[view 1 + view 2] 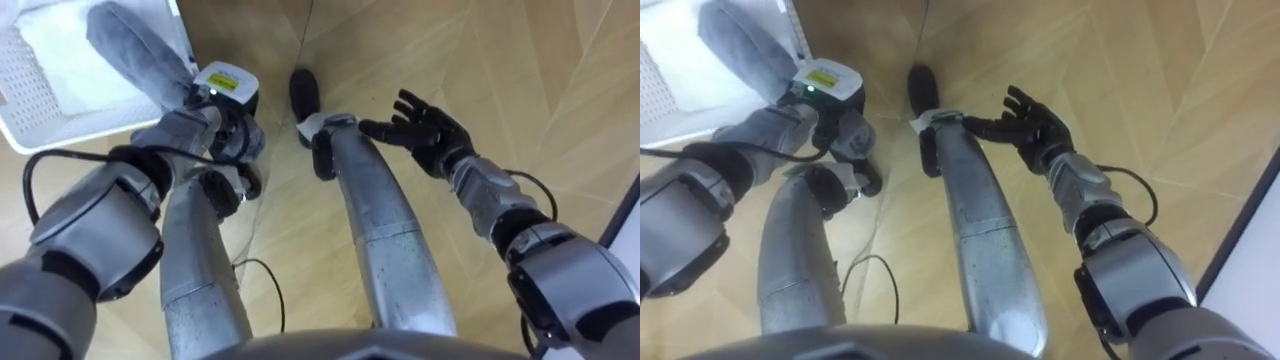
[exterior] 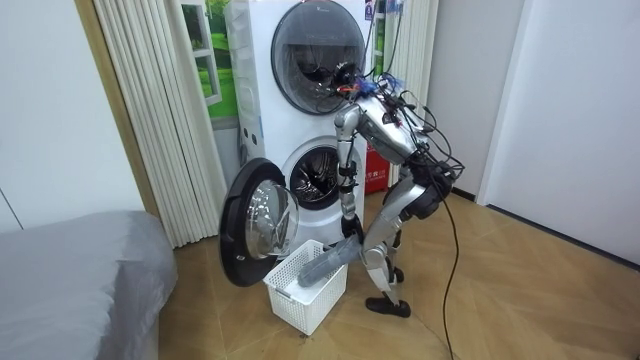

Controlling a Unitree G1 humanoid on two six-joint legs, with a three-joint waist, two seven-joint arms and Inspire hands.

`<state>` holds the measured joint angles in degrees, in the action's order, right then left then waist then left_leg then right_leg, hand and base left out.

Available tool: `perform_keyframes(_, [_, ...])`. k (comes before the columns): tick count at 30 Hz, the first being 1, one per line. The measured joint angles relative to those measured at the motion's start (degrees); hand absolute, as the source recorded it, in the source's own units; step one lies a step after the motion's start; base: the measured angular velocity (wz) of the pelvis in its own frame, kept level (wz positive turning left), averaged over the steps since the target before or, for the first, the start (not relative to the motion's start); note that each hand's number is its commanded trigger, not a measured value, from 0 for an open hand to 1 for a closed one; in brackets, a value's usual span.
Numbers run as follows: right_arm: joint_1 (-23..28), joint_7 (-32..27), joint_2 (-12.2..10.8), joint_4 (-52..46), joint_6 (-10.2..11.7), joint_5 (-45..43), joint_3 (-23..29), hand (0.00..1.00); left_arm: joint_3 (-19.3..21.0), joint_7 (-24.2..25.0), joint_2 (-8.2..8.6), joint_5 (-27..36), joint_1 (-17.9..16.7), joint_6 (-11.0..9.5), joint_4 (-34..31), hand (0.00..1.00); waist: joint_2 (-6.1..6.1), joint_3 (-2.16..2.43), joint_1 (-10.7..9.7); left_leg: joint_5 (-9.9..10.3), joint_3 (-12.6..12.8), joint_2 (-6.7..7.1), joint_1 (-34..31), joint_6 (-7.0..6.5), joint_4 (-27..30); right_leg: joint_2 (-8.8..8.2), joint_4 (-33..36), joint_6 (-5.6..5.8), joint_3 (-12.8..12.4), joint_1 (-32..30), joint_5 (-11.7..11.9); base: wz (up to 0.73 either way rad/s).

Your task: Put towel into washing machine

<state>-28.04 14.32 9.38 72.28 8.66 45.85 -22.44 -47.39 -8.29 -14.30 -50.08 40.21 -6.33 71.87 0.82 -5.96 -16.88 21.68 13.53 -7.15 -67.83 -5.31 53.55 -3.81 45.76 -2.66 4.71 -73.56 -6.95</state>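
Left hand [image 1: 232,140]: fingers curled round one end of the towel, as far as the wrist lets me see.
Towel [image 1: 135,45]: grey, rolled long; its far end hangs down into the basket.
Basket [image 1: 25,125]: white plastic, on the floor just before the washing machine.
Right hand [image 1: 425,125]: fingers spread, holding nothing, over bare wooden floor.
Washing machine [image 2: 318,178]: lower drum open, door [image 2: 255,222] swung wide towards the room view's left.
Step in hand: lifting the towel clear. Best to raise it until the trailing end clears the basket's rim, then swing it straight to the drum, keeping off the door.
Writing: none legible on towel or basket.
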Motion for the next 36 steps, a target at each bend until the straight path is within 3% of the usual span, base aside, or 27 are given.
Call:
perform_keyframes(4, [1.56,-1.24,-0.02,-0.70,0.04,0.97,-1.22,0.00,0.26,-0.11,0.01,1.16,-2.26,-0.30,0.04,1.00,0.08,0.05,0.23,0.24,0.55,-0.06,3.59,0.10,-0.49,-0.11,-0.34,-0.02,0.01,3.18,-0.23,-0.04])
perform_keyframes(7, [4.03,-1.56,0.11,-0.82,0.05,0.78,-2.19,0.00,3.86,-1.45,0.35,1.07,-4.40,-1.59,0.07,1.00,0.08,0.05,0.89,0.17,0.82,-0.14,7.45,0.24,-1.88,0.07,-1.80,-0.12,0.11,6.96,-0.14,-0.07])
perform_keyframes(9, [6.30,-2.65,0.21,-0.94,0.03,-0.52,-1.77,0.00,7.53,-4.43,0.57,1.05,-5.29,-2.85,0.02,1.00,0.07,0.06,1.97,0.20,0.82,-0.13,10.22,0.35,-2.72,0.20,-2.51,-0.08,0.15,9.71,-0.16,0.00])
perform_keyframes(13, [8.43,-3.30,0.48,-0.84,0.05,-1.00,-1.33,0.00,11.37,-9.45,0.58,1.05,-5.75,-3.54,-0.01,1.00,-0.06,0.08,3.36,0.18,1.04,0.02,14.44,0.44,-4.18,0.00,-3.44,-0.05,0.77,13.84,-0.15,-0.03])
perform_keyframes(18, [9.39,-3.74,0.69,0.07,0.07,-1.33,-1.03,0.00,17.18,-19.68,0.34,1.12,-6.12,-5.44,0.00,1.00,-0.27,0.06,6.31,0.21,1.59,-0.07,21.01,0.58,-6.17,-0.16,-5.28,-0.06,1.86,20.19,-0.15,-0.03])
perform_keyframes(23, [9.54,-3.84,0.52,0.08,0.26,-1.22,-1.11,0.00,18.70,-25.86,0.35,2.54,-6.73,-5.72,-0.30,1.00,-1.76,-0.02,6.34,0.08,1.40,0.12,25.78,0.79,-8.07,-1.40,-7.30,-0.26,4.36,25.33,-0.39,0.01])
perform_keyframes(28, [9.89,-3.66,0.42,0.30,0.75,-3.60,-1.23,0.00,20.49,-30.09,1.07,3.38,-7.03,-7.59,-1.30,1.00,-1.79,-0.03,6.33,-0.21,1.02,0.53,28.65,1.19,-9.76,-2.43,-7.64,-0.80,6.61,28.28,-0.96,0.06])
perform_keyframes(31, [10.08,-3.78,0.40,0.44,0.85,-4.24,-1.32,0.00,21.75,-31.58,1.41,4.72,-9.26,-8.48,-5.83,1.00,-1.79,0.00,6.42,-0.34,0.69,0.94,30.17,1.42,-10.79,-2.63,-7.85,-0.72,6.84,29.70,-1.48,0.08])
perform_keyframes(36, [9.99,-5.53,0.15,0.36,2.14,-9.33,-0.66,0.00,23.23,-32.18,3.35,14.39,-12.20,-9.89,-14.51,1.00,-1.86,0.18,8.26,-0.52,-0.12,1.31,31.13,1.67,-11.44,-3.25,-7.91,-0.78,8.12,31.03,-2.05,0.09])
